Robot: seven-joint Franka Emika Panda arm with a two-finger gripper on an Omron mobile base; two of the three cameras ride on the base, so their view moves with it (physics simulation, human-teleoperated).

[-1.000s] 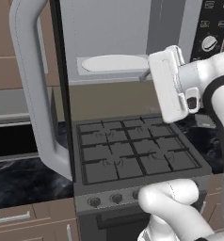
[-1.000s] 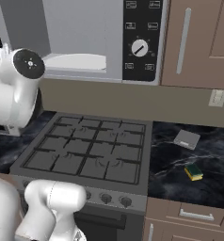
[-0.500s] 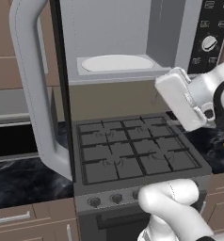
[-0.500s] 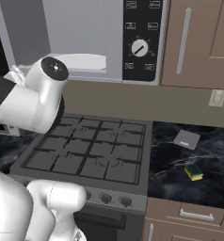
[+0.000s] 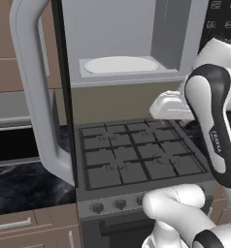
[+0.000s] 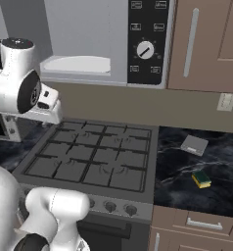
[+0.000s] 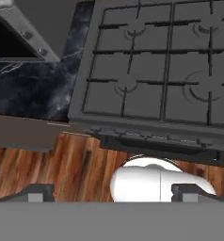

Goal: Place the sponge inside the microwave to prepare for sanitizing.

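Observation:
The microwave [image 6: 89, 29] hangs above the stove with its door [image 5: 64, 92] swung wide open to the left, the long grey handle [image 5: 32, 97] facing me. Its white turntable [image 5: 120, 64] lies bare inside, and the black panel with the white dial [image 6: 145, 49] sits to the right of the opening. The yellow and green sponge [image 6: 202, 178] lies on the dark marble counter right of the stove, far from my hand. My gripper [image 7: 114, 193] hangs open and empty over the stove's front edge, pointing down, fingertips [image 7: 38, 193] wide apart.
A gas stove [image 6: 94, 154] with dark grates fills the middle, knobs along its front. A small grey flat object [image 6: 194, 144] lies behind the sponge. A silver appliance [image 7: 15, 37] stands on the counter left of the stove. Wooden floor [image 7: 48, 174] shows below.
My hand has come down and away from the microwave opening to a spot still high above the stove, turning to face downward. The jaws stayed open; sponge and door have not moved.

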